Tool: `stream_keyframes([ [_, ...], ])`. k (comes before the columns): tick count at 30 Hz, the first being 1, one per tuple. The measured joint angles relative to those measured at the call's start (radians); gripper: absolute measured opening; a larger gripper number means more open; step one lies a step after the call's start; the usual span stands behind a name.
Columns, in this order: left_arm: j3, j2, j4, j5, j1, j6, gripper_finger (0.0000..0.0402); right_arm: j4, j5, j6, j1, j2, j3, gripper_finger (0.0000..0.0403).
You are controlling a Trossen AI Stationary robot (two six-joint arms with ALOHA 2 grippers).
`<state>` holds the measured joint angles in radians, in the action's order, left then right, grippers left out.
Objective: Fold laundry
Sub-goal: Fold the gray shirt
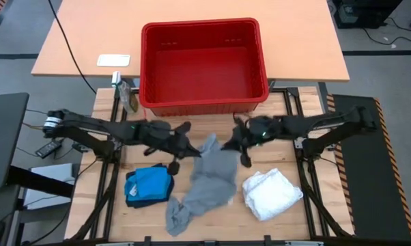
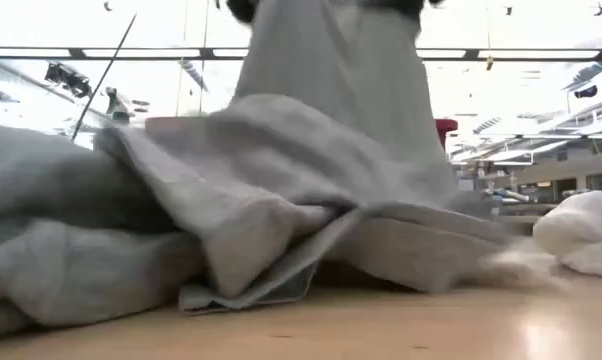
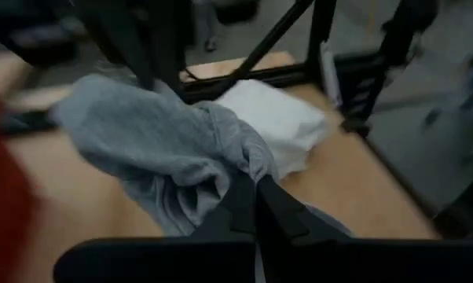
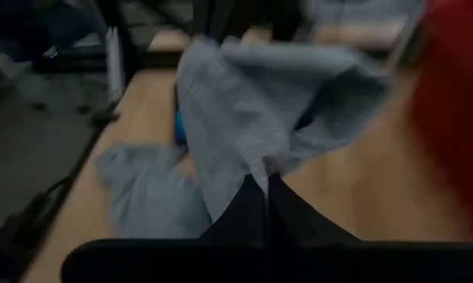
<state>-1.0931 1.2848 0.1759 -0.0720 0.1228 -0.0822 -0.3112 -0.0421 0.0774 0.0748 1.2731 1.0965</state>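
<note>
A light grey garment (image 1: 207, 179) hangs between my two grippers, and its lower end (image 1: 179, 217) lies crumpled on the table. In the low view the grey garment (image 2: 331, 150) rises out of the picture's top. My left gripper (image 1: 191, 151) is shut on the garment's upper left part, my right gripper (image 1: 231, 145) on its upper right part. A bright blue garment on a dark navy one (image 1: 148, 186) lies folded left of it. A folded white garment (image 1: 272, 193) rests on the table to its right. My left gripper (image 3: 257, 191) pinches a bunched fold of the grey garment's upper part (image 3: 244, 157) between its two shut fingers. The cloth is lifted there and drapes slack away from the fingers. My right gripper (image 4: 265, 187) pinches the grey garment's upper part (image 4: 256, 157) between its two shut fingers. That part is raised off the table and the cloth spreads out beyond the fingers; the number of layers cannot be told.
The red plastic basket (image 1: 260, 61) stands just beyond the grippers at the table's far side. A small white card (image 1: 113, 60) lies on the far table. Bare wood shows at the near edge between the piles.
</note>
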Motion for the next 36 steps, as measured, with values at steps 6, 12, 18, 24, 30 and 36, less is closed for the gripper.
stream_keyframes([
  [6,-0.455,0.011,0.426,0.18,-0.037,-0.293,0.0,-0.252,0.18,-0.307,-0.044,0.019,0.429,0.0002],
  [12,-0.928,0.106,0.593,0.209,-0.088,-0.445,0.0,-0.427,0.2,-0.41,-0.055,0.116,0.896,0.0002],
  [18,-1.263,0.291,0.686,0.246,-0.076,-0.598,0.0,-0.487,0.274,-0.573,-0.066,0.228,1.176,0.0002],
  [24,-1.212,0.279,0.612,0.258,-0.064,-0.608,0.0,-0.565,0.337,-0.546,-0.015,0.29,1.246,0.0002],
  [30,-1.208,0.289,0.784,0.257,0.003,-0.427,0.0,-0.767,0.437,-0.386,0.086,0.309,1.238,0.0002],
  [36,-1.207,0.324,0.935,0.252,0.084,-0.124,0.0,-0.943,0.34,-0.099,0.167,0.33,1.237,0.0002],
])
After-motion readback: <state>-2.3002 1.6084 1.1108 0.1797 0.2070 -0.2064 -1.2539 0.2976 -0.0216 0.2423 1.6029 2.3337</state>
